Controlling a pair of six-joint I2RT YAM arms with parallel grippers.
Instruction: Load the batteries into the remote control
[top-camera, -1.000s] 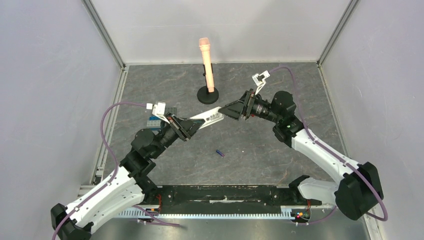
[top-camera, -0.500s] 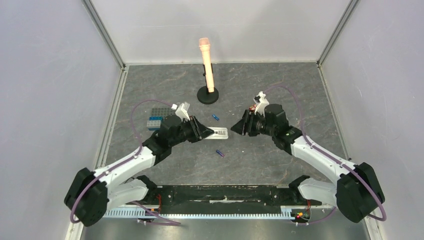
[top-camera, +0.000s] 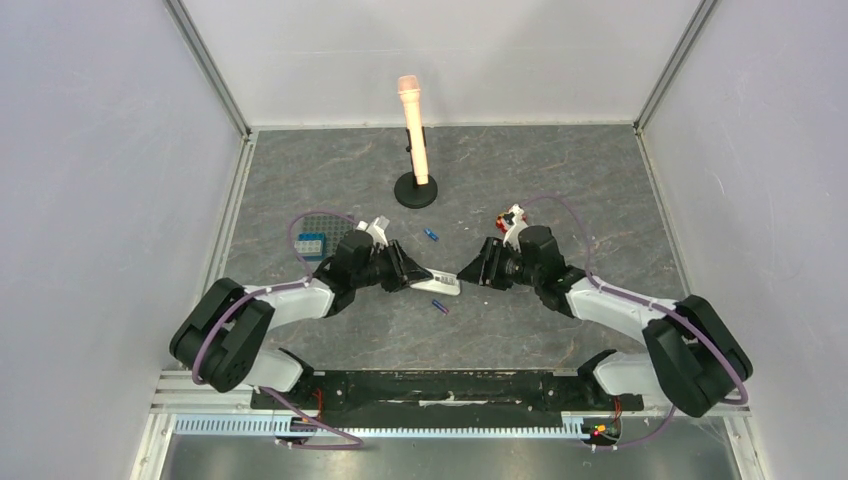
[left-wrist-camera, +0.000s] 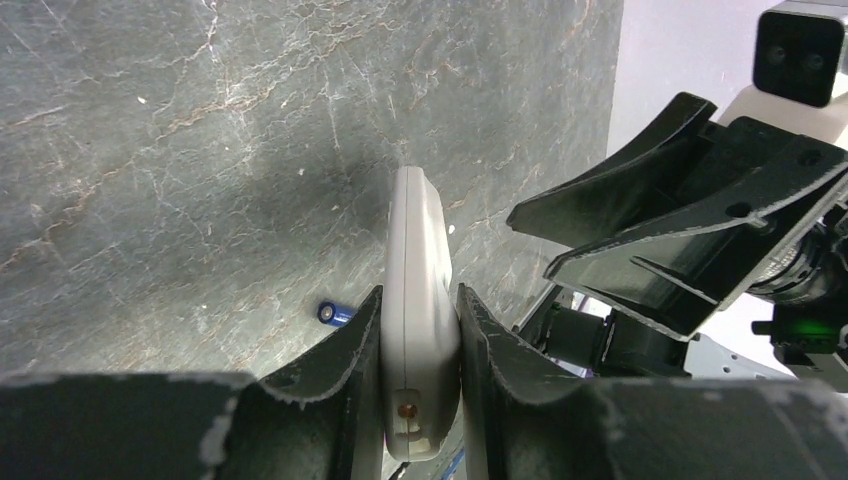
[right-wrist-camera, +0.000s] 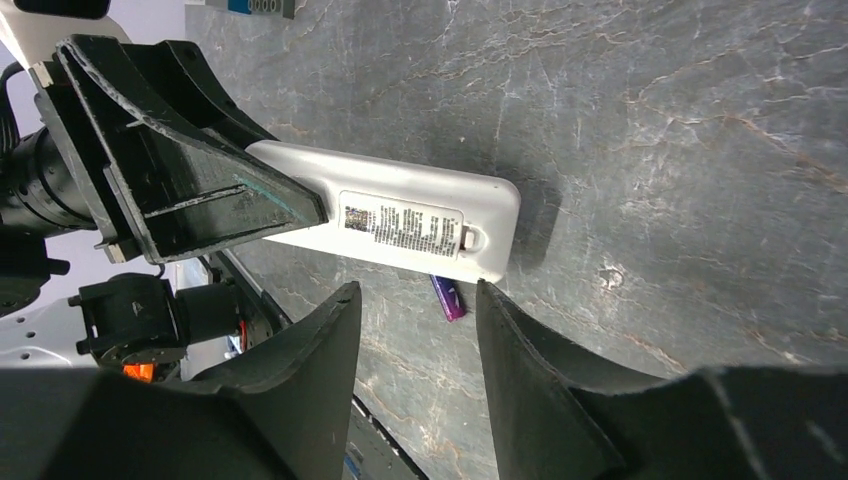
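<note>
Now lowered, left gripper (left-wrist-camera: 420, 297) clamps the remote control (left-wrist-camera: 415, 230), whose free end the empty, part-open right gripper (right-wrist-camera: 417, 292) could knock askew

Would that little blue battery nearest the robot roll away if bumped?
Probably: the battery is a round cylinder lying sideways on the flat table, so a nudge likely rolls it. Being tiny, it seems light and easily flicked.
</note>
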